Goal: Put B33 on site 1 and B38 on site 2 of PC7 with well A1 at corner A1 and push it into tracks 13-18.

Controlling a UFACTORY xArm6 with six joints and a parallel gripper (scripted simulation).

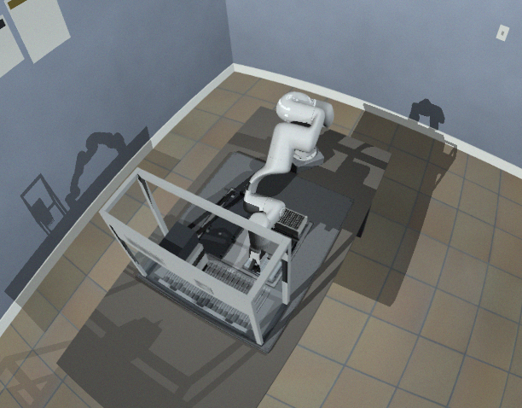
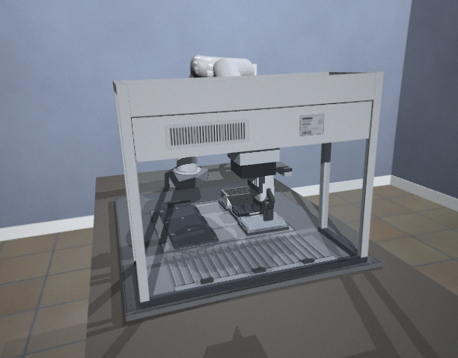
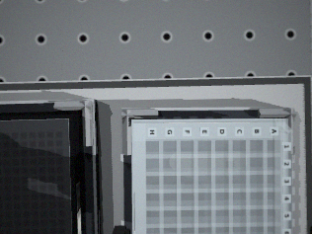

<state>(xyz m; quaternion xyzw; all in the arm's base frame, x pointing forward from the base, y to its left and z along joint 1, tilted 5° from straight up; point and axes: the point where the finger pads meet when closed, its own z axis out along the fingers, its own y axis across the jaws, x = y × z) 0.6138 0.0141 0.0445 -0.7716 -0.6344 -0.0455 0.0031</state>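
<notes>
My gripper [image 2: 269,210] is open and empty. It hangs low over the white 96-well plate B38 [image 2: 262,223], which lies in the nest farthest from the arm's base. In the wrist view B38 [image 3: 212,182] fills the lower right, with column letters H to A along its top edge and row numbers down its right side. My fingers only just show at the bottom edge of that view. The dark plate B33 [image 3: 35,172] sits in the neighbouring nest at the left. The deep-well block B83 [image 1: 291,218] stands in its nest nearest the base. The dark carrier PC7 [image 2: 188,227] lies on the apron, its sites bare.
The loading rails [image 2: 245,255] run across the front of the deck, with three small dark blocks along their front edge. The instrument's white frame [image 2: 245,115] spans overhead and a post [image 2: 325,184] stands to the right. A nest wall [image 3: 104,162] separates B33 and B38.
</notes>
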